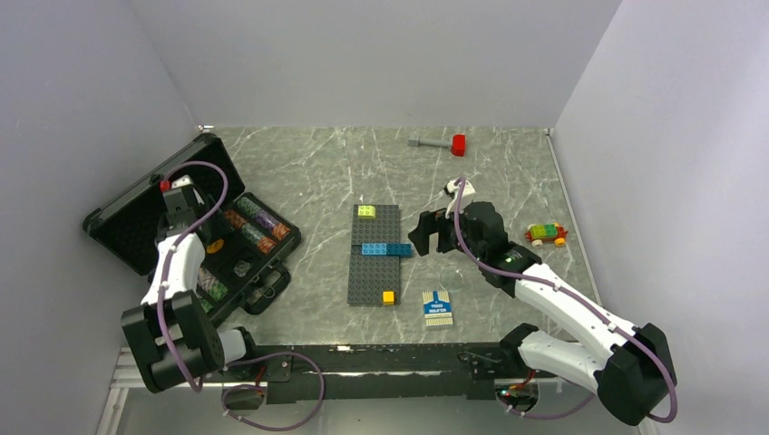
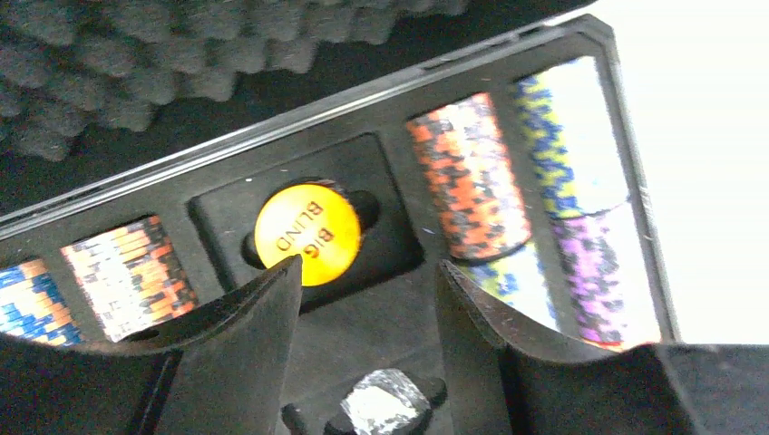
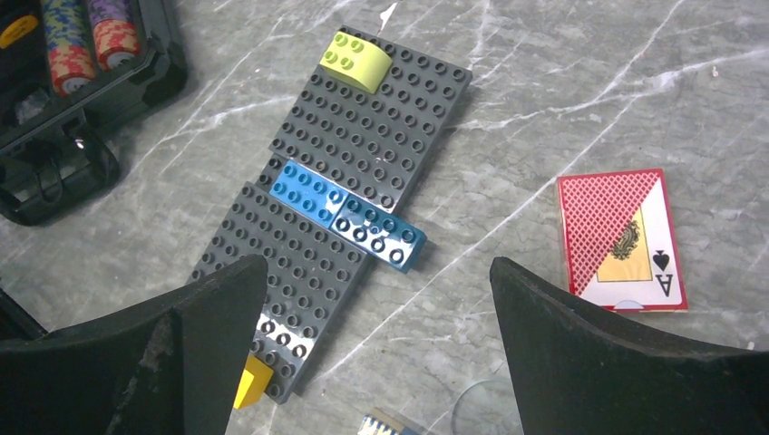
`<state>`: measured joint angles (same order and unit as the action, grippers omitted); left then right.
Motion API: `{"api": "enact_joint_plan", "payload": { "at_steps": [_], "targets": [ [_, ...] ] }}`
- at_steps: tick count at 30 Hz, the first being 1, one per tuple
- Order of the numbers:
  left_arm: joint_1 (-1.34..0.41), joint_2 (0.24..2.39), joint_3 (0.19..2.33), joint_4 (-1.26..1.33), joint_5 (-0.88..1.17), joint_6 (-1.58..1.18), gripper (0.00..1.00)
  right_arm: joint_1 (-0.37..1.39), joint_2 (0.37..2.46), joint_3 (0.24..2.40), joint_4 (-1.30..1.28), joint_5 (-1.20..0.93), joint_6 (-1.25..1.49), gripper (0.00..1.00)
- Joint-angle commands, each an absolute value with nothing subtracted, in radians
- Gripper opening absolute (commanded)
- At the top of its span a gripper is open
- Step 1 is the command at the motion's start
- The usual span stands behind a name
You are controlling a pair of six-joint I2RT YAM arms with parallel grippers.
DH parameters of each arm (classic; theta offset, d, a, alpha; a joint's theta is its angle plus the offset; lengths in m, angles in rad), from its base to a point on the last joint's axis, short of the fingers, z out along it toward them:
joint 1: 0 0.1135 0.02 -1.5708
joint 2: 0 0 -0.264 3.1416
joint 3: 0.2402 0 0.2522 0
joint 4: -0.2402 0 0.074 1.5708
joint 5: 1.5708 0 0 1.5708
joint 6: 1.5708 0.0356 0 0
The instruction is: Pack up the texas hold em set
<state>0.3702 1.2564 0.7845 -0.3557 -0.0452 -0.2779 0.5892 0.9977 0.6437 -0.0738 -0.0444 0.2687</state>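
Top external view, item 1: black hard-shell case with carry handle (image 1: 268,292), lying opened flat at the left side of the grey marbled counter (image 1: 299,172). Long axis runs diagonally from near-left to far-right; lid toward the left wall, handle edge toward the counter's middle. Lid lined with dark egg-crate foam; tray moulded in black with straight slots and round recesses

Item 2: striped poker chips in rows (image 2: 467,177), laid on edge in the slots; orange-grey, yellow-blue and purple-white, edges banded

Item 3: round orange button printed BIG BLIND (image 2: 306,234), flat and face up in a round recess of the tray, lettering upside down in the left wrist view

Item 4: blue-and-white card pack (image 1: 439,308), rectangular, flat on the counter near the front edge, just right of the dark grey studded baseplate (image 1: 374,258); long axis near to far

Item 5: red lattice-backed card pack showing an ace of spades (image 3: 626,240), flat on the counter right of the baseplate; long axis nearly top to bottom in the right wrist view

Left pincer (image 2: 369,267): over the tray, fingers spread, nothing between them; orange button just past its left fingertip

Right pincer (image 3: 378,267): above the counter beside the baseplate, fingers spread wide, holding nothing
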Motion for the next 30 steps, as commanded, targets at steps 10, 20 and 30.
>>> {"api": "enact_joint_plan", "payload": {
  "at_steps": [10,20,30],
  "targets": [
    [0.150,1.054,0.814,-0.340,-0.044,-0.198,0.63,0.440,1.092,0.692,-0.163,-0.039,0.293,0.97],
    [-0.079,1.068,0.938,-0.356,-0.017,-0.143,0.65,0.377,1.205,0.795,-0.444,0.156,0.366,0.96],
    [-0.145,1.022,0.918,-0.389,0.013,-0.117,0.65,0.181,1.329,0.796,-0.575,0.214,0.434,0.96]
  ]
}}
